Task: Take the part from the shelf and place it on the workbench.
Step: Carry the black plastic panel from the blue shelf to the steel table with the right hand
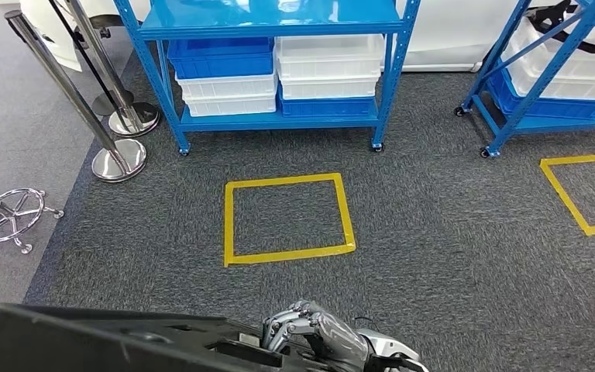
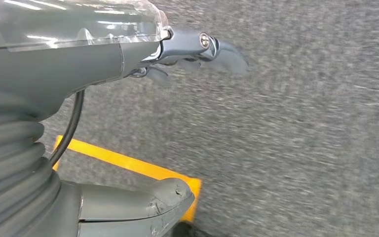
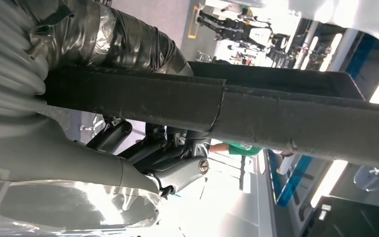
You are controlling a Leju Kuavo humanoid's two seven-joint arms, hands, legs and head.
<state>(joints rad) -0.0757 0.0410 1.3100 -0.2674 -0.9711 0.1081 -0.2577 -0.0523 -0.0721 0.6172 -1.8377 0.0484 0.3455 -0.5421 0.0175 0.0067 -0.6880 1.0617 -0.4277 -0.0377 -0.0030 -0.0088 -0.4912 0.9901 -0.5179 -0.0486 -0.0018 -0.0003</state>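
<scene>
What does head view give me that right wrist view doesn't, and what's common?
Head view alone: the blue shelf with blue and white bins, a yellow tape square on grey carpet, and stanchion posts. Right wrist view alone: the fingers curled under the part's edge from close up, and a bright, blurred background. Both: the right hand gripping the long black part.

Grey speckled carpet [image 1: 449,256] covers the floor, marked with a square of yellow tape [image 1: 288,220] and part of a second yellow tape square [image 1: 582,194] at right. Two blue metal shelving racks on castors [image 1: 279,120] hold stacked blue and white plastic bins [image 1: 275,74]. Chrome stanchion posts with round bases [image 1: 116,159] stand at left, beside a chrome star-shaped chair base [image 1: 9,217].
</scene>
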